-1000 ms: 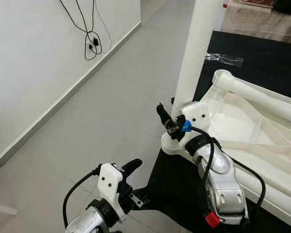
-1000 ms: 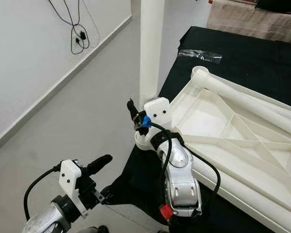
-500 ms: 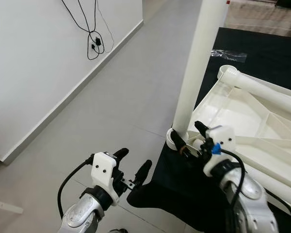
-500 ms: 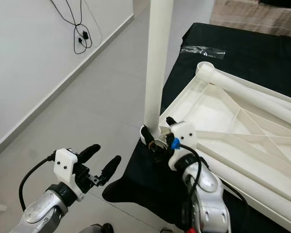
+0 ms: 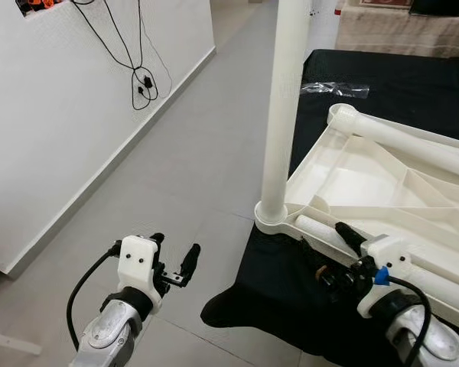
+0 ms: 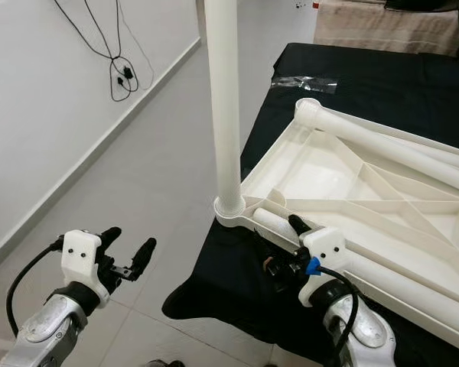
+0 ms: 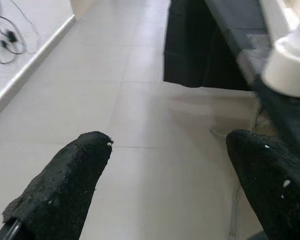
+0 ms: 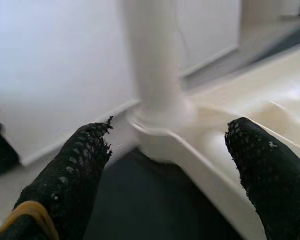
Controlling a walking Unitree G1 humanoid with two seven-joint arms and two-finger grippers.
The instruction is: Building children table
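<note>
The white children's table top (image 5: 382, 191) lies upside down on a black cloth. One white leg (image 5: 280, 107) stands upright in its near-left corner socket (image 5: 274, 216). A second leg (image 5: 402, 138) lies along the far edge. My right gripper (image 5: 333, 251) hovers open just in front of that corner, a short way from the leg, which shows blurred between its fingers (image 8: 75, 175) in the right wrist view. My left gripper (image 5: 177, 245) is open over the tiled floor, left of the table, holding nothing.
The black cloth (image 5: 291, 306) hangs over the platform's near edge. A clear plastic bag (image 5: 335, 89) lies on it at the back. Black cables (image 5: 141, 76) hang on the white wall to the left. Grey tiled floor (image 5: 199, 153) runs between wall and table.
My right gripper has drawn back from the base of the upright leg towards me and stays open. The left gripper has dropped slightly. The camera view has shifted.
</note>
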